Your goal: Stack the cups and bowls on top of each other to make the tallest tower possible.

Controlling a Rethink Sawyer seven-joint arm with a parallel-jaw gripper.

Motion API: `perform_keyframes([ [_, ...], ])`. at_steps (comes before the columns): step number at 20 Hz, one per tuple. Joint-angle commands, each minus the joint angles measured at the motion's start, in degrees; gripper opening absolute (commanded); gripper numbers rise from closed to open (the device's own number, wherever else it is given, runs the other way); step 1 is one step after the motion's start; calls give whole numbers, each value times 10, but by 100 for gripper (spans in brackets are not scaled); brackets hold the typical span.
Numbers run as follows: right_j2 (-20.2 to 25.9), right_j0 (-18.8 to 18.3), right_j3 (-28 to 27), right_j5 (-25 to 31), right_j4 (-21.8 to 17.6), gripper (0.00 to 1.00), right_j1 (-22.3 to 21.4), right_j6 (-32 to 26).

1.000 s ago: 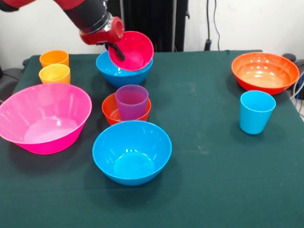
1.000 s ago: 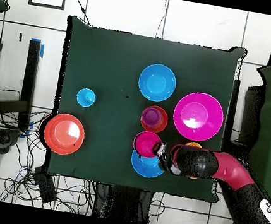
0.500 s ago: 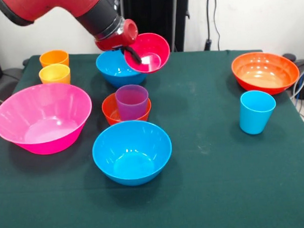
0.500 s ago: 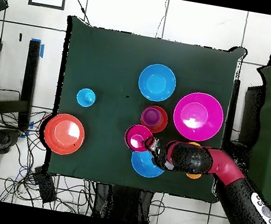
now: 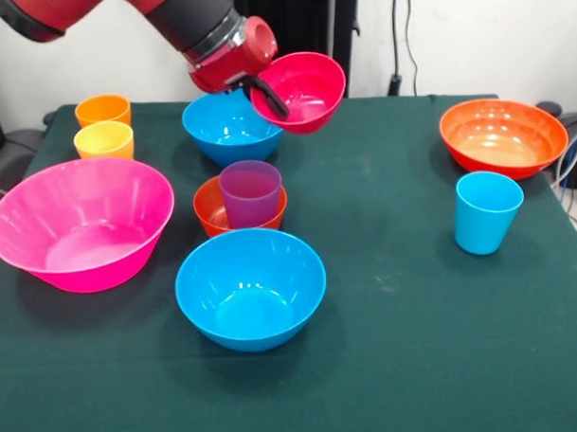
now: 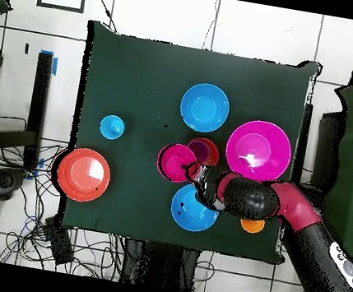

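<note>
My gripper is shut on the rim of the small magenta-red bowl and holds it in the air, still tilted, just right of the far blue bowl. Overhead, the gripper and the held bowl hang beside the purple cup. The purple cup stands in the small orange bowl. The near blue bowl, the large pink bowl, the orange cup, the yellow cup, the wide orange-red bowl and the light blue cup stand apart.
Overhead, the arm reaches in from the lower right over the pink bowl's edge and hides the yellow cup. The orange cup shows beside the arm. Green cloth covers the table.
My gripper has lifted the magenta-red bowl off the far blue bowl, carried it right in the front view and tipped it back a little, still tilted.
</note>
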Motion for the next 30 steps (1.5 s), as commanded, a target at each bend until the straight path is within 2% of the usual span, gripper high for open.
perform_keyframes([
  [1,68,2,5,-29,-29,0,-10,-169],
  [6,71,-7,-3,-44,-52,0,-20,-162],
  [10,79,-24,11,-102,-92,0,-39,-128],
  [18,39,-50,36,-194,-166,0,-17,-106],
  [22,13,-48,35,-220,-196,0,-7,-97],
  [27,-16,-36,25,-236,-213,0,12,-81],
  [30,-41,-18,30,-264,-228,0,0,-38],
])
